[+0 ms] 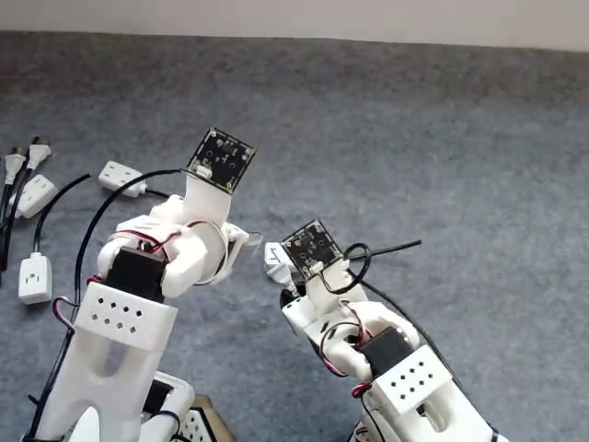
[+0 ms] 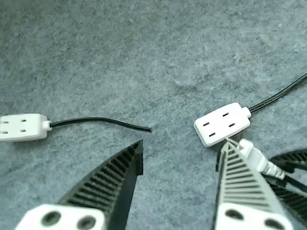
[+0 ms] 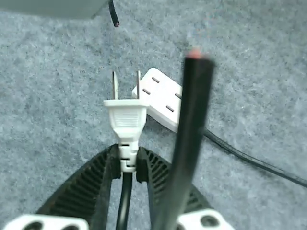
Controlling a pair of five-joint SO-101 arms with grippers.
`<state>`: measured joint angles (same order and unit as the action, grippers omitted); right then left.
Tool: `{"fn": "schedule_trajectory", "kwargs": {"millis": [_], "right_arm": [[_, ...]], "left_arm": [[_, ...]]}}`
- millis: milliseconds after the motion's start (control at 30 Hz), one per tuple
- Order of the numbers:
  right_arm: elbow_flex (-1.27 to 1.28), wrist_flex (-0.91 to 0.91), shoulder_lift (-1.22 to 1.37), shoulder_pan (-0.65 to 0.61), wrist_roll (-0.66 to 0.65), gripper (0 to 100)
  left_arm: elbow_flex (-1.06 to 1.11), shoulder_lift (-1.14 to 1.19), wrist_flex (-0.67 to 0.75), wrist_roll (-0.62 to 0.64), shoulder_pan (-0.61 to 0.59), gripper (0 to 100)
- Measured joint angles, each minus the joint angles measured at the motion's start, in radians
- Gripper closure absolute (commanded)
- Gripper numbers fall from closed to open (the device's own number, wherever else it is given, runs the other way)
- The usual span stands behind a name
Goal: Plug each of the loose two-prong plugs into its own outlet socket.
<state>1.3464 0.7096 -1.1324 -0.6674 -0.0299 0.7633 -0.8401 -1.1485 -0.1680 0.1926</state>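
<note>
The right gripper [image 3: 127, 163] clamps the plug [image 3: 125, 115] by its neck, its 2 prongs just beside the socket [image 3: 160, 98]. The prongs likely need squaring to the socket's slots before pushing. The left gripper [image 2: 182, 147], part open beside the socket, could brace it.

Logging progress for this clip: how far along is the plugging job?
Done: no plug looks seated yet. In hand: the right hand grips one plug, its prongs bare, beside a socket; the left hand is open. Left: that plug, plus two loose plugs.
</note>
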Motion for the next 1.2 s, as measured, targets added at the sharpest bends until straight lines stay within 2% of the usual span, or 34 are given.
{"fn": "schedule_trajectory", "kwargs": {"millis": [200, 367, 600, 800, 1200], "right_arm": [[-0.087, 0.054, -0.012, 0.0, 0.006, 99.3], [-0.095, 0.061, -0.017, 0.002, 0.006, 99.3], [-0.095, 0.061, -0.017, 0.002, 0.005, 99.3], [-0.052, 0.06, -0.02, 0.002, 0.0, 99.3], [-0.052, 0.06, -0.02, 0.002, 0.0, 99.3]], "left_arm": [[0.157, 0.0, 0.101, 0.002, 0.0, 74], [0.18, 0.0, 0.129, 0.002, 0.025, 74], [0.161, 0.0, 0.127, 0.002, 0.025, 74], [0.054, 0.0, 0.04, 0.029, 0.025, 74], [0.071, 0.003, 0.068, 0.064, 0.109, 74]]}}
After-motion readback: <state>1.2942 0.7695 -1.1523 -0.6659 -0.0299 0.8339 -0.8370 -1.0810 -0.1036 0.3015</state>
